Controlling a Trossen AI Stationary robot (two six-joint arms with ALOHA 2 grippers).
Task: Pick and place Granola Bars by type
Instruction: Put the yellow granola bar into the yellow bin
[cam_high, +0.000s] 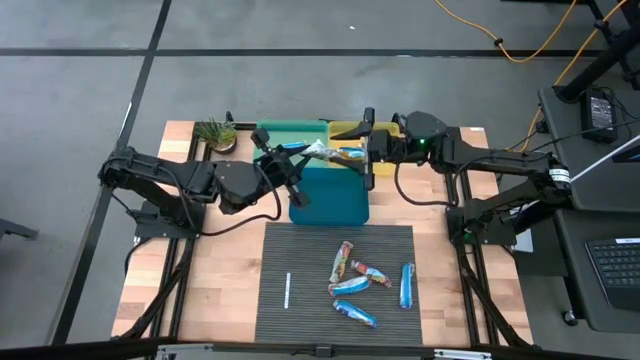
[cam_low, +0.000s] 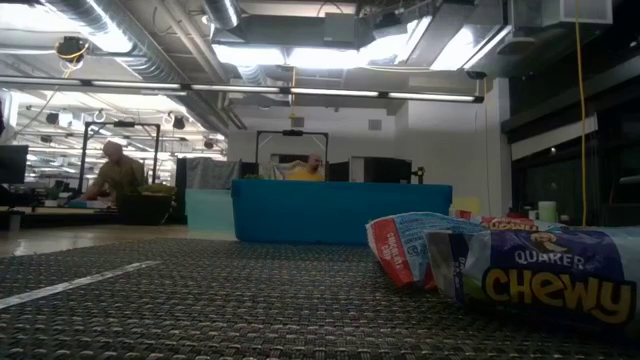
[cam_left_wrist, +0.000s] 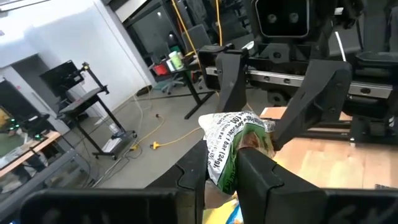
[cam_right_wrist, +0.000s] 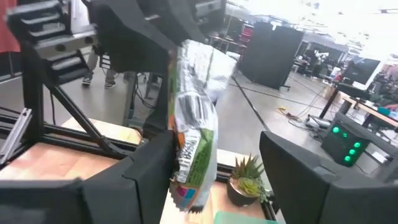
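Note:
My left gripper (cam_high: 300, 160) is shut on a green-and-white granola bar (cam_high: 322, 150), held in the air over the bins at the table's far side. My right gripper (cam_high: 362, 152) faces it, open. Its fingers (cam_right_wrist: 149, 177) stand on either side of the bar's free end (cam_right_wrist: 194, 134); whether they touch it, I cannot tell. Several more bars (cam_high: 352, 285), mostly blue, lie flat on the dark mat (cam_high: 300, 250) near the table's near edge. Two of them show close up in the low view (cam_low: 520, 265). My left gripper pinches one end of the green-and-white bar (cam_left_wrist: 231, 163) between its two fingers (cam_left_wrist: 264, 177). It comes roughly level from the table's left, along the bar. The bar is lifted clear, and its free end (cam_left_wrist: 242, 127) sticks out toward the right gripper.
A teal bin (cam_high: 330, 195), a green bin (cam_high: 285, 130) and a yellow bin (cam_high: 345, 128) stand under the grippers. A small potted plant (cam_high: 215, 135) sits at the far left. A thin white stick (cam_high: 287, 290) lies on the mat, left of the bars.

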